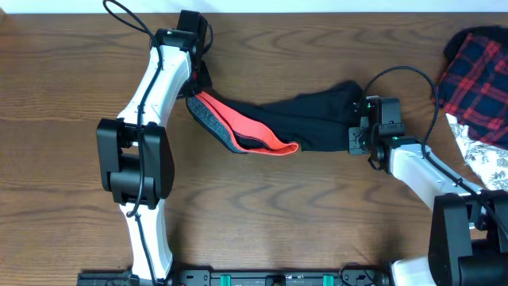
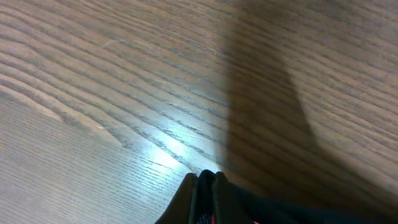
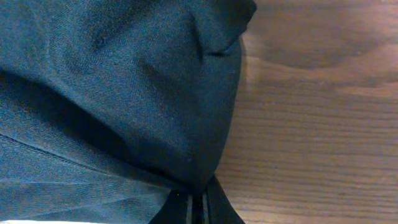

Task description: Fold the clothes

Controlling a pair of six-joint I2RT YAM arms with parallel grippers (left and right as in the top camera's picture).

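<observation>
Black soft trousers (image 1: 317, 119), grey-flecked waistband (image 1: 208, 117) edged in red-orange, stretch bunched across the wooden worktop (image 1: 262, 214), long axis left to right, waist leftward. Left fingers (image 2: 222, 194) are closed on the waist end, right fingers (image 3: 180, 210) closed on the leg end.

Plaid garment (image 1: 479, 78) and floral cloth (image 1: 486, 159) partly beyond the overhead view's right edge.

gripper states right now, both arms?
Left gripper: closed on the long black soft-fabric trousers.
Right gripper: closed on the same trousers, opposite end.
</observation>
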